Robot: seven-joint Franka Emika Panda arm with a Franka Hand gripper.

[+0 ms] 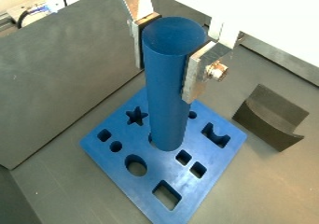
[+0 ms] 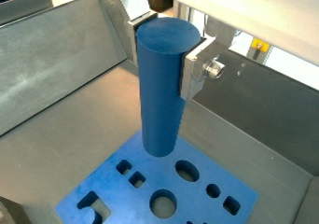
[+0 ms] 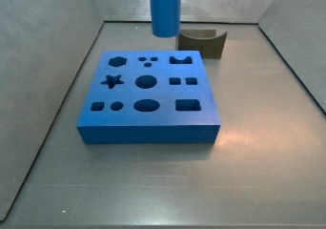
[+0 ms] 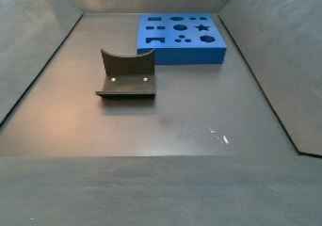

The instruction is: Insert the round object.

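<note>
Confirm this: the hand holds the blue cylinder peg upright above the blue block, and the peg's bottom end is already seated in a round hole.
Not seated. In a side view the blue cylinder peg hangs clear above the blue block, its bottom end in the air. The rest holds: in a wrist view the hand grips the peg upright over the block.

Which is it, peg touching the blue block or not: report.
Apart. In a side view the blue cylinder peg, held in the gripper, ends above the blue block, clear of its top.

Fingers [image 1: 173, 43] gripping peg [image 1: 171, 83] above block [image 1: 169, 158]
</note>
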